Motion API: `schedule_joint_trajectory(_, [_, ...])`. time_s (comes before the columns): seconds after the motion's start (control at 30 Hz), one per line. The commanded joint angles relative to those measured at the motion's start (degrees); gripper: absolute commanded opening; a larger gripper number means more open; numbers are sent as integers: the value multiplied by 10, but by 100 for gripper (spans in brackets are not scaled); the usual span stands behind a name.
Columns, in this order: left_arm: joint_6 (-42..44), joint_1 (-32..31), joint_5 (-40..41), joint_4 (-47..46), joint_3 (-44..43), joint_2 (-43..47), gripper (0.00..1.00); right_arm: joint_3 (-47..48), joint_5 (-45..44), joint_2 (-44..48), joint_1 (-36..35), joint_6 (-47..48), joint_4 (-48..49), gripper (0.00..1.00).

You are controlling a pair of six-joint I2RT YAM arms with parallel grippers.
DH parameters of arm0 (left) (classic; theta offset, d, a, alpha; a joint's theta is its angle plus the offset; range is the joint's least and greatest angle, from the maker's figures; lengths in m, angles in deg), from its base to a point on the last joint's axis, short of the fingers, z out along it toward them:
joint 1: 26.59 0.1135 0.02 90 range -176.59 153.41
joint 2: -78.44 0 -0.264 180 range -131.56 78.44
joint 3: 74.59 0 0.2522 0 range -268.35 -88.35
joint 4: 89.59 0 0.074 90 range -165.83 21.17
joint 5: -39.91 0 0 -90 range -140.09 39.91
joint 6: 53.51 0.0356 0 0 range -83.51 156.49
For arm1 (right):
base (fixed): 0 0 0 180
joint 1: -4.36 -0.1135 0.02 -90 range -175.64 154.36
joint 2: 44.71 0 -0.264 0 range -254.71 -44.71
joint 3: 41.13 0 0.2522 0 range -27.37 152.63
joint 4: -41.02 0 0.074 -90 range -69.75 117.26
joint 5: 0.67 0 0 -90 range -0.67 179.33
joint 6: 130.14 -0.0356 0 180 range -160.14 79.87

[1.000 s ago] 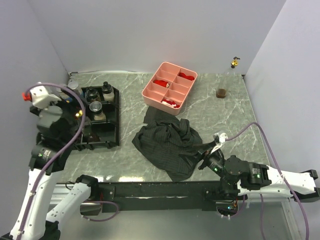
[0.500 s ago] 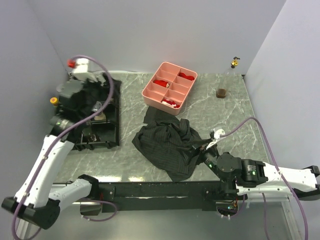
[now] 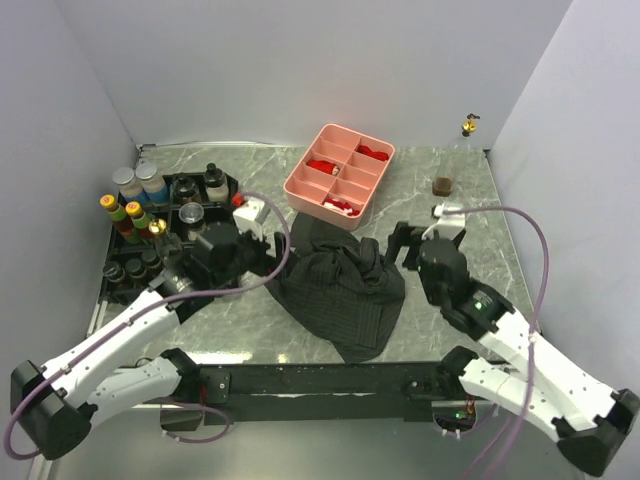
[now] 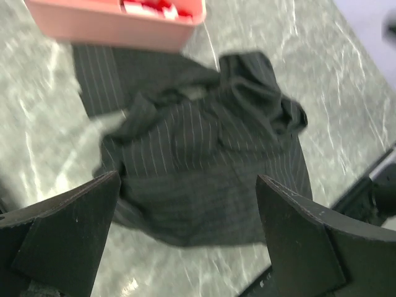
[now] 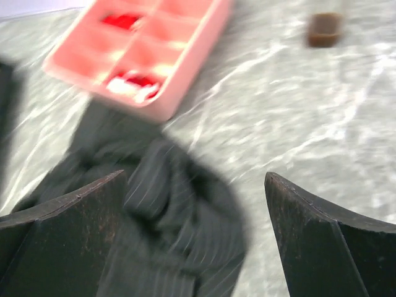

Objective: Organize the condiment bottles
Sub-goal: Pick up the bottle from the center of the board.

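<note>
Most of the condiment bottles (image 3: 150,215), small clear and brown ones with grey, black, red and yellow caps, are standing packed in the black divided plastic tray (image 3: 230,181) at the upper left of the top view. One more is sitting well apart from them: a tall clear gold-capped bottle with brown contents at its bottom, on the grey marbled table (image 3: 470,230) at the upper right.

Neither claw is carrying anything. The left gripper (image 4: 187,179) is hanging with its fingers spread wide over the crumpled dark pinstriped cloth (image 3: 345,290) in the middle of the frame. The right gripper (image 5: 195,176) is likewise gaping, empty, above the cloth's right edge, with the pink divided plastic tray (image 5: 154,108) at its upper left and the gold-capped bottle at its upper right. Both wrist pictures are blurred.

Judging from this, the stray bottle is waiting to be collected. The main hazard is the cloth: a finger dipping too low could be snagging a fold and dragging it into the pink tray. The two arms are crowding the same central patch, so a careless swing risks a knock between them. The left forearm is lying just beside the tray, and a wide sweep there could be toppling the taller bottles.
</note>
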Motion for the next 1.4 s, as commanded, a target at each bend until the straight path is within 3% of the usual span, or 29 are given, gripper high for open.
schedule_joint_trajectory(0.0, [-35, -25, 16, -37, 29, 51, 96, 41, 52, -58, 118, 39, 90, 100])
schedule_joint_trajectory(0.2, [-64, -27, 7, 3, 41, 115, 96, 99, 101, -181, 308, 42, 166, 100])
schedule_joint_trajectory(0.4, [-68, -31, -33, 40, 60, 137, 96, 167, 188, -316, 423, 48, 265, 100])
schedule_joint_trajectory(0.63, [-54, -35, -56, 76, 49, 136, 96, 287, 231, -486, 462, 115, 306, 100])
schedule_joint_trajectory(0.93, [-54, -43, -66, 74, 60, 193, 97, 326, 269, -592, 470, 255, 415, 100])
schedule_joint_trajectory(1.37, [-51, -44, -29, 78, 56, 231, 96, 415, 283, -697, 481, 281, 419, 100])
